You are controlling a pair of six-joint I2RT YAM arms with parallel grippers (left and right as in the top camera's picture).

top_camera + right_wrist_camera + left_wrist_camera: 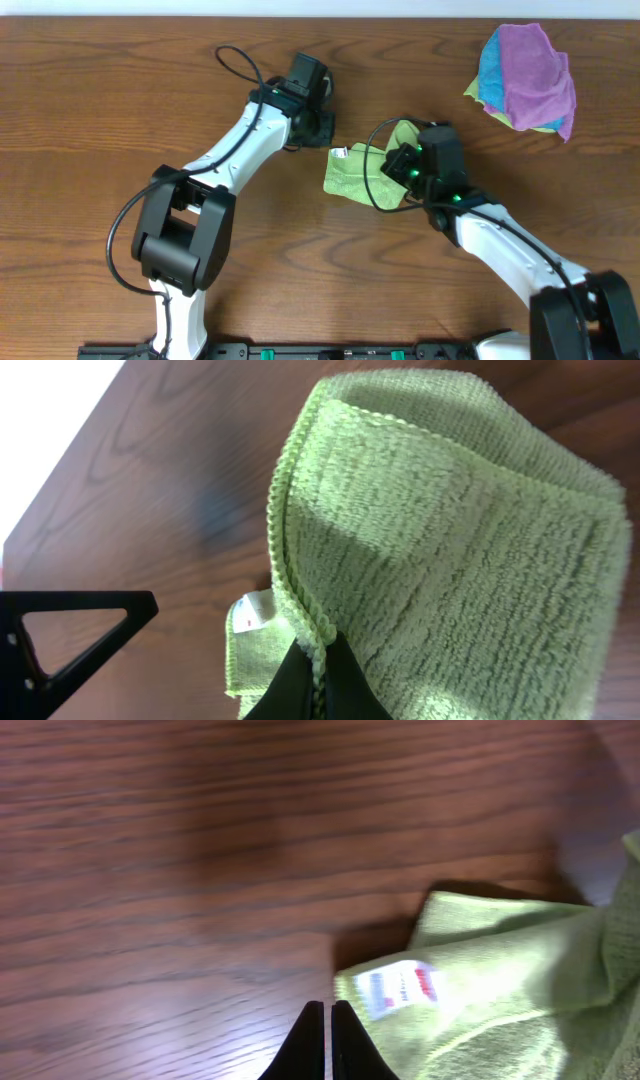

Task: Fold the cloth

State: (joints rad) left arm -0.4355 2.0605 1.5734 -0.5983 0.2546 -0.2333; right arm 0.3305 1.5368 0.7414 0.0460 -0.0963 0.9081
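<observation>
On table (100, 100), right gripper (320, 652) pinching cloth (450, 560) edge, left gripper (328, 1010) clenched, seemingly empty, beside tag (405, 988)

A purple cloth (535, 62) lies bunched over a blue cloth (490, 82) on the wooden table (90, 110).

Overhead: bright, even light, sharp throughout, with soft short shadows on the surface (80, 120). Left wrist: dimmer and blurred all over. The cloth (500, 980) and tag (405, 988) are smeared, with dark shadow along the cloth's upper edge. Right wrist: cloth pile crisp, light patches crossed by shadow bands. Top-left corner is blown out white.
</observation>
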